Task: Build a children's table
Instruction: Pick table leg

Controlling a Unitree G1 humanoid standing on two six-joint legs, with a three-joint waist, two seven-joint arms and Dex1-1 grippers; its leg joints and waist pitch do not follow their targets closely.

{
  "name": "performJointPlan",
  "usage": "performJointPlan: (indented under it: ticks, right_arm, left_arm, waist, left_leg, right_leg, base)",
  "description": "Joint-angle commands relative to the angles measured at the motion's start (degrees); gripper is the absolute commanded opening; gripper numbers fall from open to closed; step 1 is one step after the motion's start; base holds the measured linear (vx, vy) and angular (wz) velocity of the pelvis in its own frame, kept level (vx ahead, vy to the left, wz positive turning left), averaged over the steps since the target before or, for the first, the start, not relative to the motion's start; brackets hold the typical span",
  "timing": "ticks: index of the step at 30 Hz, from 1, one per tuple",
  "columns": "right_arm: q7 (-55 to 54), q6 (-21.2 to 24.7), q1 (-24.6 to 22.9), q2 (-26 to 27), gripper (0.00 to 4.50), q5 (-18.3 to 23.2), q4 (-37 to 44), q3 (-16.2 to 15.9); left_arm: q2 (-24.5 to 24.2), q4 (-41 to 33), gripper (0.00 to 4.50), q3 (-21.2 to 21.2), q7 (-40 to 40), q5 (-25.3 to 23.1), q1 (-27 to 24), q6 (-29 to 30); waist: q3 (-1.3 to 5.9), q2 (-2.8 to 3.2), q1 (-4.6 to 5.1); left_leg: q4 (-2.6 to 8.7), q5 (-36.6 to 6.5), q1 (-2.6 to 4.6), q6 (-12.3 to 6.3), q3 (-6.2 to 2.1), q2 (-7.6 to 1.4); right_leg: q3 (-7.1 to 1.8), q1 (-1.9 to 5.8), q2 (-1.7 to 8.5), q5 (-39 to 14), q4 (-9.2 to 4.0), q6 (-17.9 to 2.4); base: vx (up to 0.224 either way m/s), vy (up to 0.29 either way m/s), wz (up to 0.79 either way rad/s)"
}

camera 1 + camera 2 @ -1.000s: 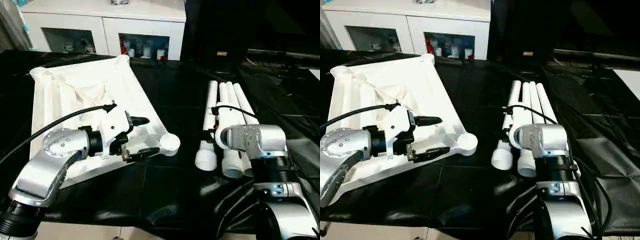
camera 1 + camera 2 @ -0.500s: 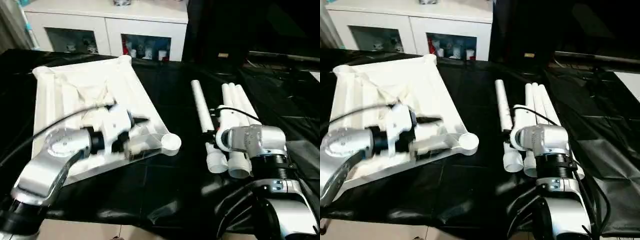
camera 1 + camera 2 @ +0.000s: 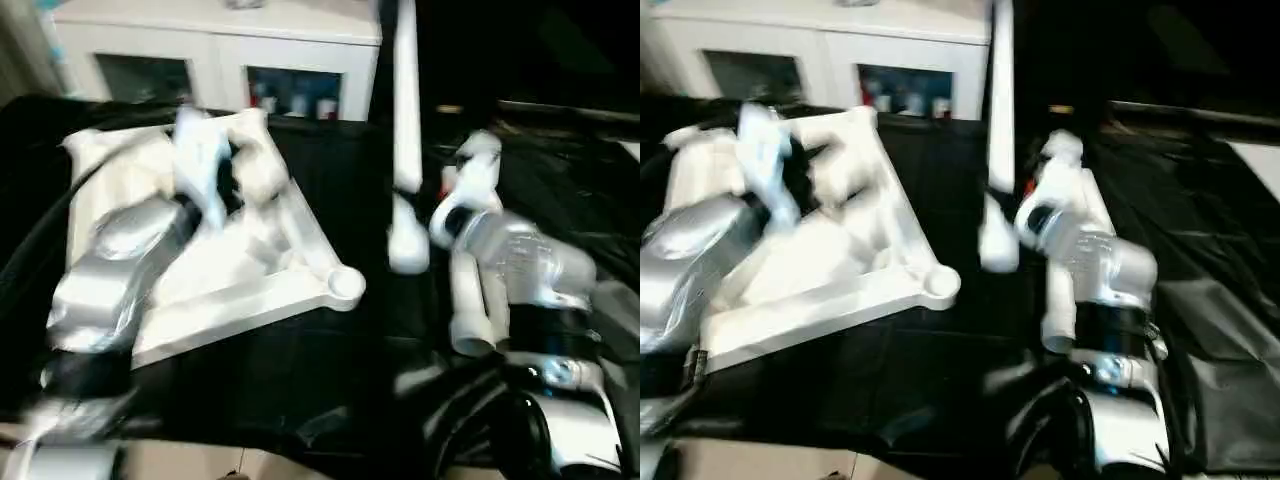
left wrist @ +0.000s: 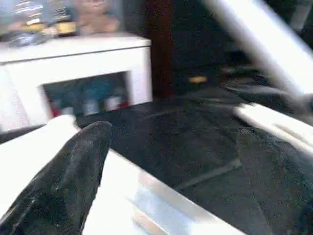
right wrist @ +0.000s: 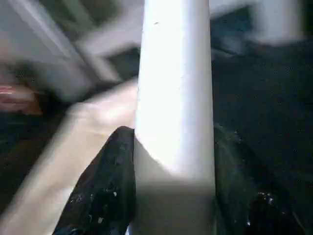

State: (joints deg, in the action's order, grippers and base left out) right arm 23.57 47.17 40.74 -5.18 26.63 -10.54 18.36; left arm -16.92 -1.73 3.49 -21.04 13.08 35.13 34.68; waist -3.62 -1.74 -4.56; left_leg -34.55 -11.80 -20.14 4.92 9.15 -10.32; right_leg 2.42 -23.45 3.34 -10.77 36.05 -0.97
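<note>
Both forearms are rounded silver metal shells, the left arm (image 3: 110, 270) at the left of the frame and the right arm (image 3: 535, 270) at the right. Each ends in a white wrist block. The fingers (image 4: 73, 171) are matt black and blunt-tipped, and black cables (image 3: 480, 420) loop at the lower right.

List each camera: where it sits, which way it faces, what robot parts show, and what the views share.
Left eye and right eye: on the head, facing forward and down at the tabletop; both silver forearms show.
Left wrist: looks between the left gripper jaws, open, toward the cabinet.
Right wrist: looks along the right gripper, jaws shut on a leg.
Shared: that raised leg appears in the head views and both wrist views.
</note>
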Motion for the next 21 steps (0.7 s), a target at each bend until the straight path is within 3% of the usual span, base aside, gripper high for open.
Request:
performJointPlan:
  ticks: [1, 5, 6, 7, 9, 11, 12, 13, 17, 21]
  right_arm:
    - [5.0, -0.08, -1.47, -0.93, 1.84, 3.46, 3.29, 0.2]
    - [9.1, 0.84, -2.8, -1.47, 1.84, 6.72, 6.15, -0.52]
    - [11.28, 1.08, -3.46, -2.11, 1.84, 8.03, 7.4, -1.16]
    - [13.26, 1.7, -4.18, -2.8, 1.84, 9.11, 8.86, -1.94]
    - [14.33, 1.89, -4.58, -3.23, 1.84, 9.54, 9.53, -2.44]
    - [16.8, 1.88, -5.51, -4.33, 1.84, 10.24, 10.78, -3.75]
    - [16.8, 1.88, -5.51, -4.33, 1.84, 10.24, 10.78, -3.75]
    - [18.68, 1.71, -6.11, -5.29, 1.84, 10.41, 11.59, -5.0]
    - [20.44, 1.4, -7.02, -6.48, 1.84, 10.51, 13.13, -7.25]
    - [21.82, 0.52, -8.25, -7.42, 1.84, 9.73, 15.36, -10.59]
  left_arm:
    - [3.74, -0.81, 4.5, 3.0, 3.5, 4.62, 1.95, 4.19]
    - [6.74, -1.72, 4.5, 5.14, 5.24, 8.56, 3.96, 5.5]
    - [7.21, -3.56, 4.5, 6.39, 0.57, 17.92, 4.87, 10.76]
    - [8.4, -5.28, 4.5, 7.89, -0.98, 24.52, 5.48, 11.81]
    - [9.26, -6.37, 4.5, 8.64, -1.32, 25.82, 5.76, 11.66]
    - [10.45, -8.64, 4.5, 9.17, -2.58, 27.47, 5.69, 15.4]
    - [10.45, -8.64, 4.5, 9.17, -2.58, 27.47, 5.69, 15.4]
    - [11.35, -9.82, 4.5, 9.53, -2.89, 30.23, 5.33, 19.13]
    - [11.27, -10.35, 4.5, 8.66, -1.88, 33.52, 4.5, 21.37]
    - [11.58, -9.14, 4.5, 7.85, 0.18, 33.33, 4.23, 22.65]
  waist:
    - [4.44, 0.04, -0.32]
    - [4.4, 0.0, -1.02]
    - [4.35, -0.08, -0.96]
    - [4.4, -0.37, -1.33]
    - [4.3, -0.27, -1.34]
    - [4.15, -0.56, -1.06]
    - [4.13, -0.98, -1.06]
    - [4.04, -0.77, -1.18]
    - [4.0, -0.8, -1.2]
    - [4.07, -0.8, -1.3]
  left_leg:
    - [3.36, -1.02, -0.33, -1.32, 0.21, -1.61]
    - [3.32, -1.68, -0.33, -2.01, 0.09, -1.62]
    - [3.42, -1.99, -0.33, -2.07, 0.05, -1.58]
    - [3.33, -1.74, -0.28, -1.5, 0.18, -1.42]
    - [3.35, -1.65, -0.49, -1.57, 0.07, -1.64]
    - [3.34, -2.13, -0.67, -2.16, 0.16, -1.55]
    - [3.35, -2.17, -0.61, -2.16, 0.22, -1.56]
    - [3.33, -2.1, -0.64, -2.07, 0.18, -1.5]
    - [3.38, -2.19, -0.7, -1.84, 0.13, -1.49]
    - [3.35, -1.55, -0.66, -1.73, 0.06, -1.54]
  right_leg:
    - [-2.58, 4.29, 3.72, -0.56, -3.07, -13.05]
    - [-2.47, 4.15, 3.81, -1.68, -3.45, -13.6]
    - [-2.35, 4.05, 3.79, -3.39, -3.56, -13.18]
    - [-2.39, 4.1, 3.95, -4.06, -3.45, -13.49]
    - [-2.27, 3.96, 3.74, -3.54, -3.36, -13.83]
    - [-2.22, 4.0, 3.77, -6.06, -3.8, -12.57]
    - [-2.21, 4.06, 3.8, -7.01, -3.94, -12.13]
    - [-2.26, 3.95, 3.82, -9.28, -4.15, -10.96]
    - [-2.23, 3.8, 3.7, -11.12, -4.38, -9.65]
    - [-2.22, 3.78, 3.5, -10.35, -4.36, -8.52]
  base:
    - [0.0, 0.0, 0.0]
    - [0.0, 0.0, 0.0]
    - [0.0, 0.0, 0.0]
    - [0.0, 0.0, 0.0]
    - [0.0, 0.0, 0.0]
    - [0.0, 0.0, 0.0]
    - [0.0, 0.0, 0.0]
    - [0.0, 0.0, 0.0]
    - [0.0, 0.0, 0.0]
    - [0.0, 0.0, 0.0]
